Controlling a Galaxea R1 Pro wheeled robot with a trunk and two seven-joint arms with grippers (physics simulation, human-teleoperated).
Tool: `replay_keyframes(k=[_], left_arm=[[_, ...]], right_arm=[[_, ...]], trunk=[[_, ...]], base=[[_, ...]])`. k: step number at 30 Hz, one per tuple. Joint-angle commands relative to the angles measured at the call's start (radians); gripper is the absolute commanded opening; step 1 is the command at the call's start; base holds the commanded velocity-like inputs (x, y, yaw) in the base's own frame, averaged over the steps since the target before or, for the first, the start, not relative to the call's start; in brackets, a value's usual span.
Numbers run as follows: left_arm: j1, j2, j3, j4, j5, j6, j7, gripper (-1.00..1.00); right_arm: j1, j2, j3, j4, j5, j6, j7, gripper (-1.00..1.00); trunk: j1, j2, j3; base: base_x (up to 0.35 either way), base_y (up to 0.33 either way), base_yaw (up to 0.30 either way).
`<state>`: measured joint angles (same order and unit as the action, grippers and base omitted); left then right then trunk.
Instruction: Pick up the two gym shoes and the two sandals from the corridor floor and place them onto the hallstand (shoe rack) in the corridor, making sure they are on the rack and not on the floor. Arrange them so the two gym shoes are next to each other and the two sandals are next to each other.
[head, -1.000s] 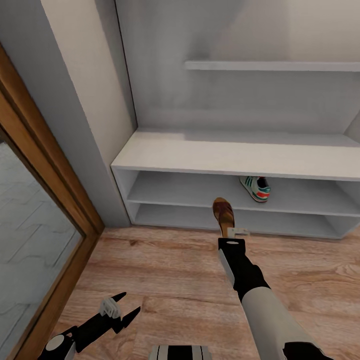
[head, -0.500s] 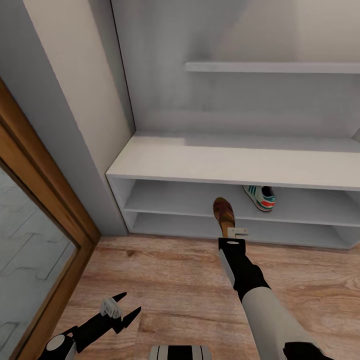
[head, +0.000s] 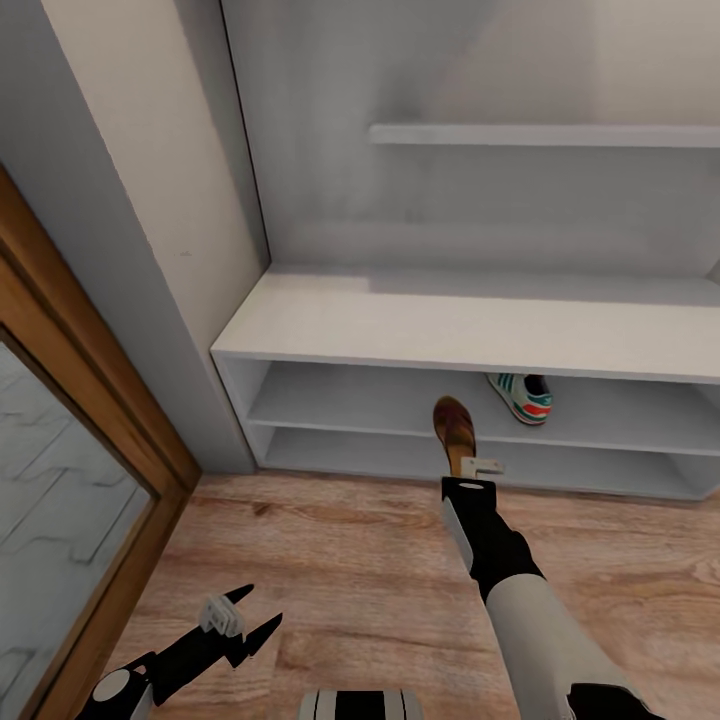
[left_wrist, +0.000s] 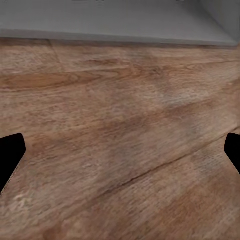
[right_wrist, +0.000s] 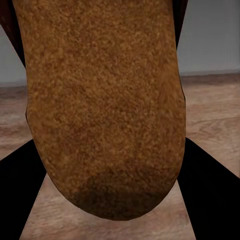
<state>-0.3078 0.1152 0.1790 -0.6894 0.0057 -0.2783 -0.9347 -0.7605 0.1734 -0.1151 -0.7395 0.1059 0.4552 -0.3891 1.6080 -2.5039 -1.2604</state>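
Observation:
My right gripper (head: 466, 466) is shut on a brown sandal (head: 453, 428), holding it by the heel with its toe pointing at the hallstand (head: 470, 325), in front of the upper shelf slot. Up close, the sandal's mottled footbed (right_wrist: 102, 105) sits between the black fingers (right_wrist: 207, 190). One gym shoe (head: 520, 395), off-white with green stripes and red accents, lies in the upper slot just right of the sandal. My left gripper (head: 248, 618) hangs open low over the corridor floor (head: 340, 560), its fingertips (left_wrist: 10, 155) wide apart above bare planks.
A wood-framed glass door (head: 70, 440) stands at the left beside a grey wall corner (head: 150, 300). A floating grey shelf (head: 545, 134) hangs above the hallstand's flat top. The lower slot (head: 400, 455) of the rack lies just above the floor.
The right arm has carried the sandal slightly right and forward toward the shelf. The camera shifted a little between the earliest frame and now. The left gripper has stayed put.

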Motion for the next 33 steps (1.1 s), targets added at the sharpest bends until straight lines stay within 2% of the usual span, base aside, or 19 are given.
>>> replay_keyframes(k=[1, 12, 22, 33], left_arm=[[-0.001, 0.000, 0.002, 0.001, 0.000, -0.003, -0.004, 1.00], [0.000, 0.001, 0.003, 0.001, 0.001, -0.002, -0.004, 1.00], [0.000, 0.000, 0.002, 0.001, 0.001, -0.003, -0.007, 1.00], [-0.001, -0.001, 0.001, 0.001, 0.000, -0.004, -0.006, 1.00]], right_arm=[[0.000, 0.001, -0.003, -0.001, 0.011, 0.008, 0.003, -1.00], [0.000, 0.001, -0.004, -0.002, 0.011, 0.008, 0.003, -1.00], [0.000, 0.001, -0.002, -0.001, 0.011, 0.008, 0.003, -1.00], [0.000, 0.001, -0.003, -0.002, 0.011, 0.008, 0.003, -1.00]], trunk=[[0.000, 0.000, -0.001], [0.000, 0.000, -0.001], [0.000, 0.000, -0.001], [0.000, 0.000, -0.001]], base=[[0.198, 0.000, 0.000], [0.270, 0.000, 0.000], [0.063, 0.000, 0.000], [0.214, 0.000, 0.000]])
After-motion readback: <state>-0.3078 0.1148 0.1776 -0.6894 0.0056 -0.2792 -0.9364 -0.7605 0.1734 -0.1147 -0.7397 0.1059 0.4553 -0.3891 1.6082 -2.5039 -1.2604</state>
